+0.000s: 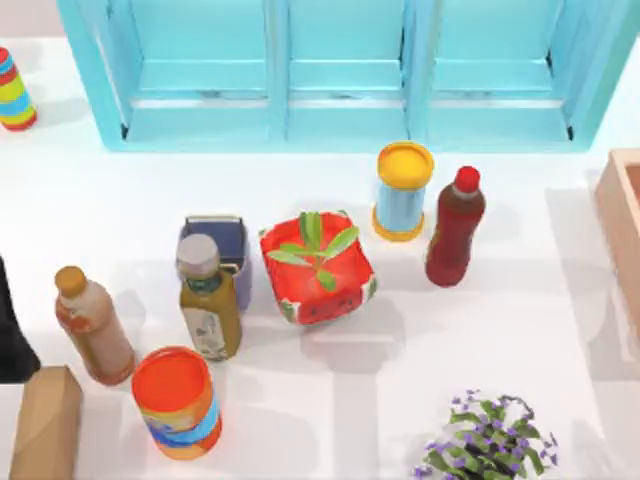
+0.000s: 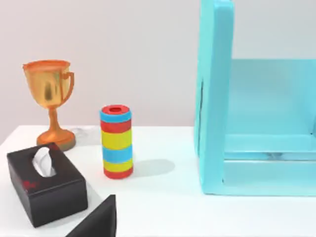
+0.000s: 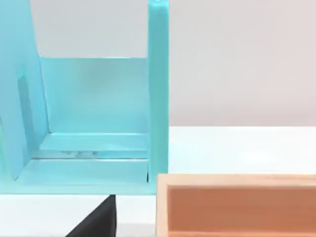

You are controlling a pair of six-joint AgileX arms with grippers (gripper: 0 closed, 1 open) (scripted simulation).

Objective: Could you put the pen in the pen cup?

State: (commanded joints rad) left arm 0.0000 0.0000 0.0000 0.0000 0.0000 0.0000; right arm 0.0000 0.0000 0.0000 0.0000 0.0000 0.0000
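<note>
While pen cup (image 1: 226,240) stands upright on white bench (image 1: 520,330), mouth facing up, dark blue-purple walls, grey rim, rounded corners, squarish. Place: left of bench middle. Green bottle with grey cap (image 1: 208,298) just in front, partly covering cup's near wall. Red plant pot (image 1: 318,268) just beside, on right. Orange-brown bottle (image 1: 92,325) and orange can (image 1: 177,401) near, front-left. Yellow-lidded blue can (image 1: 402,190) and red bottle (image 1: 455,226) further right. Turquoise shelf (image 1: 340,70) behind. Left arm (image 1: 12,330) at left edge; whether either claw is spread or pressed together, cannot tell.
</note>
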